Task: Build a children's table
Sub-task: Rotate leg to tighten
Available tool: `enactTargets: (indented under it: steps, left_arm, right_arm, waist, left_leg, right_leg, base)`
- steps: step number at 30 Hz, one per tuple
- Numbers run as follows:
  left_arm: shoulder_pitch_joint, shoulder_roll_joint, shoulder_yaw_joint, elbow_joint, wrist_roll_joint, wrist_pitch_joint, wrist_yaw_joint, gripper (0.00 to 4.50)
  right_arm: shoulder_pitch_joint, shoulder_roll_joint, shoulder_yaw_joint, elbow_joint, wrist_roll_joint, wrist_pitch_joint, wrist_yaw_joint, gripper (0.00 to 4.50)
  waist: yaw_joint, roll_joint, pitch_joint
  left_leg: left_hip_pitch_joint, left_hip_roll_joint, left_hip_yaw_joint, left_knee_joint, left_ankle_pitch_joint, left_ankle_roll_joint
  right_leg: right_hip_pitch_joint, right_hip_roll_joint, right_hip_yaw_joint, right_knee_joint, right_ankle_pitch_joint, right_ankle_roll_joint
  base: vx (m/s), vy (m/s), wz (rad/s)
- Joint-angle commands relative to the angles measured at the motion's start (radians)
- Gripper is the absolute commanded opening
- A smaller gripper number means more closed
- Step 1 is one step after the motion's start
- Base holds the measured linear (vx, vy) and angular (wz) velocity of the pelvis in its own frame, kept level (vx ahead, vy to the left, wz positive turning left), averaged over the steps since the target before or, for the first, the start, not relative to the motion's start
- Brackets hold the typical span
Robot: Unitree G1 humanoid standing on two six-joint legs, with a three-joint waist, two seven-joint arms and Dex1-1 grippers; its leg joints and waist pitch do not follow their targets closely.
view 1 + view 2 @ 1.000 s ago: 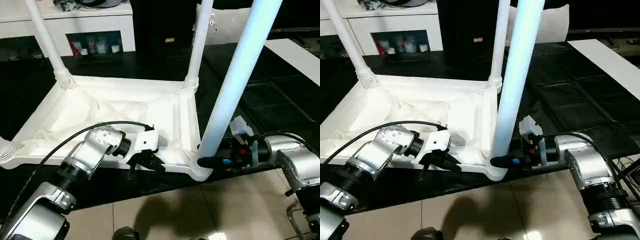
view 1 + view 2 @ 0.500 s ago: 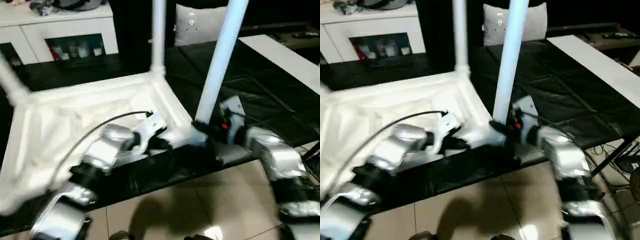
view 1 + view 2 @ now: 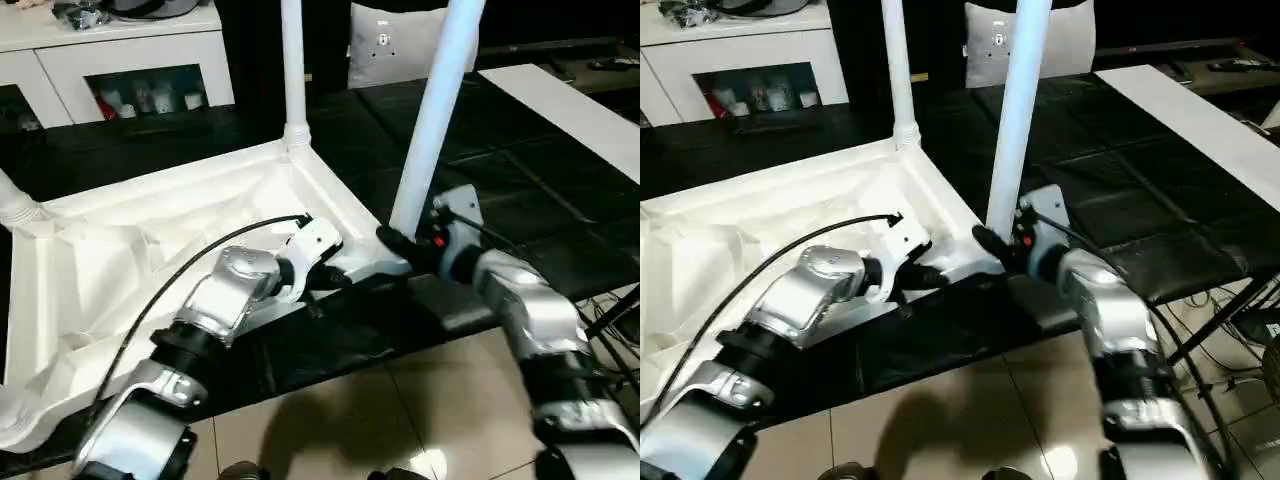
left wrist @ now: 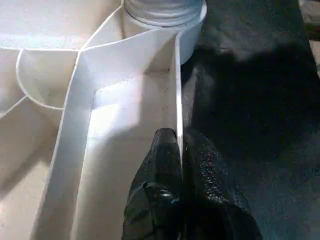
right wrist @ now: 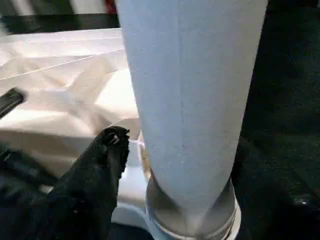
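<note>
- Upside down on the black-covered surface [image 3: 560, 190], the white tabletop [image 3: 150, 260] shows its ribbed underside, with legs standing up from its corner sockets.
- Left gripper [image 4: 179, 145] has its two black fingers [image 4: 162, 165] pressed shut on the thin outer rim wall of the tabletop, one finger inside the rim and one outside, just short of the near corner socket [image 4: 165, 12].
- Right gripper [image 3: 392, 240] sits at the base of the near leg [image 3: 432, 110], right where it enters its socket; one black finger [image 5: 107, 150] lies beside the tube with a gap showing, so these fingers stand open around the leg rather than clamped.
- A second leg [image 3: 293, 70] stands at the far corner.
</note>
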Motion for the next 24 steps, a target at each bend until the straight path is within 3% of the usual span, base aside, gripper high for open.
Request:
enactTargets:
  steps: [1, 6, 8, 13, 14, 24]
  left_arm:
    - [-0.016, 0.025, -0.016, -0.040, -0.010, -0.079, -0.071, 0.00]
    - [-0.009, 0.088, -0.057, -0.041, -0.016, -0.152, -0.198, 0.00]
    - [-0.009, 0.117, -0.076, -0.038, -0.015, -0.201, -0.261, 0.00]
    - [-0.002, 0.191, -0.130, -0.060, -0.015, -0.265, -0.413, 0.00]
    - [-0.002, 0.199, -0.136, -0.059, -0.013, -0.274, -0.426, 0.00]
    - [-0.011, 0.228, -0.166, -0.043, -0.014, -0.351, -0.526, 0.00]
  right_arm:
    - [0.021, -0.040, 0.048, -0.030, 0.014, -0.005, 0.108, 3.65]
    - [0.040, -0.129, 0.062, -0.054, 0.038, -0.008, 0.251, 3.99]
    - [0.045, -0.176, 0.080, -0.063, 0.033, -0.018, 0.320, 4.37]
    - [0.068, -0.251, 0.115, -0.103, 0.053, -0.068, 0.488, 4.37]
    - [0.070, -0.255, 0.116, -0.107, 0.058, -0.070, 0.503, 4.12]
    - [0.080, -0.306, 0.175, -0.141, 0.108, -0.016, 0.679, 3.29]
  waist:
    - [0.006, -0.009, -0.071]
    - [0.017, -0.009, -0.071]
    - [0.025, -0.009, -0.072]
    - [0.040, -0.008, -0.070]
    - [0.042, -0.011, -0.072]
    - [0.060, -0.012, -0.074]
  left_leg:
    - [0.009, 0.019, -0.004, -0.064, -0.192, 0.066]
    - [0.010, 0.022, -0.003, -0.063, -0.185, 0.076]
    - [0.009, 0.025, -0.003, -0.062, -0.176, 0.080]
    - [0.012, 0.029, -0.002, -0.064, -0.210, 0.072]
    - [0.013, 0.030, -0.002, -0.064, -0.212, 0.071]
    - [0.013, 0.031, -0.001, -0.063, -0.206, 0.061]
  right_leg:
    - [0.060, -0.052, 0.048, -0.082, -0.246, -0.189]
    - [0.058, -0.053, 0.049, -0.077, -0.214, -0.210]
    - [0.060, -0.053, 0.049, -0.075, -0.203, -0.211]
    - [0.056, -0.057, 0.050, -0.077, -0.250, -0.209]
    - [0.056, -0.058, 0.050, -0.077, -0.254, -0.208]
    - [0.055, -0.060, 0.052, -0.076, -0.279, -0.205]
  base:
    - [0.000, 0.000, 0.00]
    - [0.000, 0.000, 0.00]
    - [0.000, 0.000, 0.00]
    - [0.000, 0.000, 0.00]
    - [0.000, 0.000, 0.00]
    - [0.000, 0.000, 0.00]
